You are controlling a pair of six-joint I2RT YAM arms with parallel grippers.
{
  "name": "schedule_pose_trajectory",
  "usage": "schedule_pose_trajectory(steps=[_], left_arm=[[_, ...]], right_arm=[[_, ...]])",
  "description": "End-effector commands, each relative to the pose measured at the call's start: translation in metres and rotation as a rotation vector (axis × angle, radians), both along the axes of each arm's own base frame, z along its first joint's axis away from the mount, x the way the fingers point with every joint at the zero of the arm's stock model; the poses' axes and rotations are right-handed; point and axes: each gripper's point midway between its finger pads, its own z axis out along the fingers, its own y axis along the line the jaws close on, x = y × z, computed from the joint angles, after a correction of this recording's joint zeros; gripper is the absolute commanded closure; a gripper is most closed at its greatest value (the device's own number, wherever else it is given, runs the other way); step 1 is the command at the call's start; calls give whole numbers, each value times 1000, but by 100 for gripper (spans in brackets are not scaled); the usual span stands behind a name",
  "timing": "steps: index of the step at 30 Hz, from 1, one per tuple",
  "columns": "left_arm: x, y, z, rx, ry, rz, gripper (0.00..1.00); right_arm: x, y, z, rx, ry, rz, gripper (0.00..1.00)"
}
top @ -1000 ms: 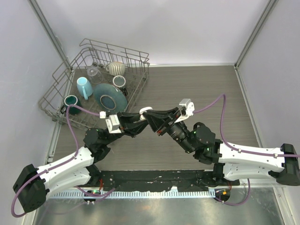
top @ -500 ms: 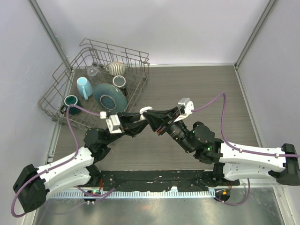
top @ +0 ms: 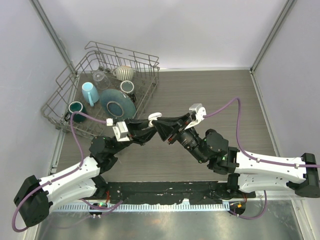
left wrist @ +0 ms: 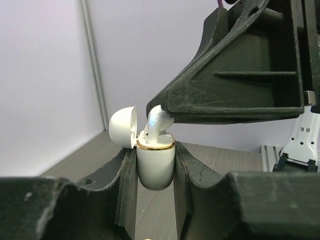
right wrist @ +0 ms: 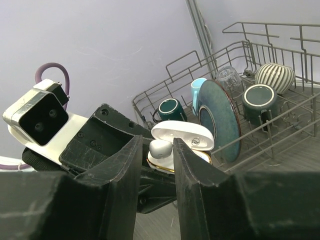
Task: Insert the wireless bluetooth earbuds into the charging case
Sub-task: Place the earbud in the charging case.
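You have the left hand (left wrist: 155,156) clenched on the charging case (left wrist: 155,170), one finger on each side of its white body. The case is held upright above the desk (top: 210,95), not resting on it. Its lid (left wrist: 123,127) is hinged back and open, and a gold rim rings the mouth.

One white earbud (left wrist: 156,121) stands in the mouth of the case, its rounded head above the rim and tilted to one side. In the left wrist view, a finger of the right hand (right wrist: 158,150) lies directly over that head. The right wrist view places the earbud between your right fingers, but I cannot tell whether they are pinching it or have let go.

Both arms meet over the middle of the desk. A wire dish rack (top: 65,100) sits at the far left, holding a dark plate (top: 117,104) and a light blue cup (top: 90,92).
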Motion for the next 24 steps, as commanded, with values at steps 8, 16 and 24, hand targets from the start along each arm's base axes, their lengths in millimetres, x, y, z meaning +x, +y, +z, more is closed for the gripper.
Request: schedule_pose_trajectory(steps=[8, 16, 24], left_arm=[[-16, 19, 54, -143, -145, 13, 100], [-16, 19, 53, -141, -138, 8, 100], [-15, 18, 50, -133, -130, 8, 100]], right_arm=[[11, -13, -3, -24, 33, -79, 57], [13, -23, 5, 19, 33, -112, 53], [4, -36, 33, 97, -12, -78, 48]])
